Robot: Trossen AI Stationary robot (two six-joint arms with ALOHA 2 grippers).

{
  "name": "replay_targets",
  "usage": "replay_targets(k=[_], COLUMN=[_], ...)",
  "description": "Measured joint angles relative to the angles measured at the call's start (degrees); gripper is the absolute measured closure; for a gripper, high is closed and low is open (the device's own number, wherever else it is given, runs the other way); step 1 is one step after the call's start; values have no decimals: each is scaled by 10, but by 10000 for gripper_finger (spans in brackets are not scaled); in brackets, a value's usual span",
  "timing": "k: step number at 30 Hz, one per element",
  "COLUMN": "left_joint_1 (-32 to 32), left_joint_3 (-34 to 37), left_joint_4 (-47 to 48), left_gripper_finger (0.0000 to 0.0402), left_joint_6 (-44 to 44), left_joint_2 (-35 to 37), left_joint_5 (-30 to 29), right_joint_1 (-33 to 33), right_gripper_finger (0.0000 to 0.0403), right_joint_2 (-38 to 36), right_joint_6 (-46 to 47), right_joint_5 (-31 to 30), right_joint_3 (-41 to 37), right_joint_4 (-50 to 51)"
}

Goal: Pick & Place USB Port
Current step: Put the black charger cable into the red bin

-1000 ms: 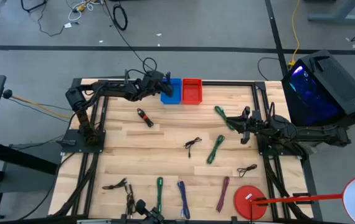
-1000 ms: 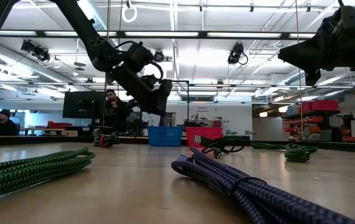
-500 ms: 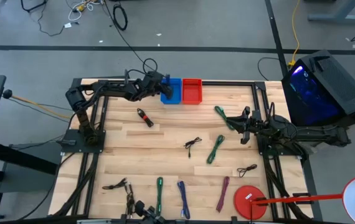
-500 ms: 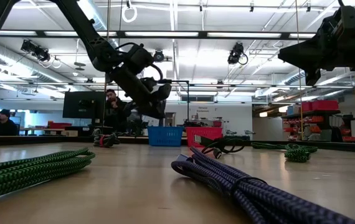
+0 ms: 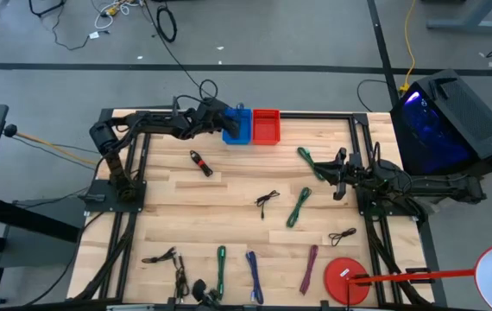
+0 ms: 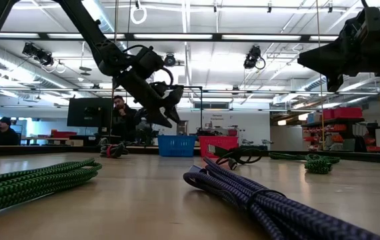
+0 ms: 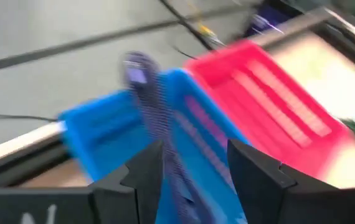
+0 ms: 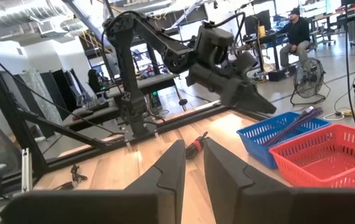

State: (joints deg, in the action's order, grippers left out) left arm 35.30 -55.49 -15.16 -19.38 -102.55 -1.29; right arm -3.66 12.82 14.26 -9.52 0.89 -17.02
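Note:
My left gripper (image 5: pixel 227 117) hangs open at the table's far edge, just above the blue basket (image 5: pixel 238 126), with a red basket (image 5: pixel 266 125) beside it. A purple cable (image 7: pixel 156 99) lies in the blue basket under the open fingers. In the right wrist view, one end of the cable (image 8: pixel 299 121) sticks out over the basket's rim. My right gripper (image 5: pixel 336 180) waits above the table's right side. Its fingers (image 8: pixel 191 158) stand slightly apart with nothing between them.
Loose cables lie over the table: a red-and-black one (image 5: pixel 199 161), a black one (image 5: pixel 267 201), green ones (image 5: pixel 299 206) (image 5: pixel 308 161), and several along the near edge. A red disc (image 5: pixel 343 278) sits near right. People sit in the room behind (image 6: pixel 120 110).
My left gripper has opened while staying above the blue basket; its fingers now stand visibly apart in the low view.

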Motion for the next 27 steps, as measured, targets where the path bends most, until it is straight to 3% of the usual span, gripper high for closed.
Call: replay_targets(k=[4, 9, 13, 19, 23, 27], left_joint_1=[-4, -38, -89, -191, -247, -264], left_joint_3=[-29, -93, -130, -130, -117, -94], left_joint_4=[142, 464, 659, 755, 745, 688], left_gripper_finger=[230, 243, 245, 246, 246, 243], left_joint_6=[100, 272, 327, 450, 559, 576], left_joint_2=[31, 59, 59, 59, 58, 58], left_joint_5=[106, 114, 108, -4, -90, -132], right_joint_1=[0, 0, 0, 0, 0, 0], right_gripper_finger=[340, 340, 340, 340, 340, 340], right_joint_2=[0, 0, 0, 0, 0, 0], right_joint_6=[0, 0, 0, 0, 5, 14], right_joint_5=[1, 0, 0, 0, -1, -1], right_joint_3=[0, 0, 0, 0, 0, 0], right_joint_4=[0, 4, 4, 4, 4, 4])
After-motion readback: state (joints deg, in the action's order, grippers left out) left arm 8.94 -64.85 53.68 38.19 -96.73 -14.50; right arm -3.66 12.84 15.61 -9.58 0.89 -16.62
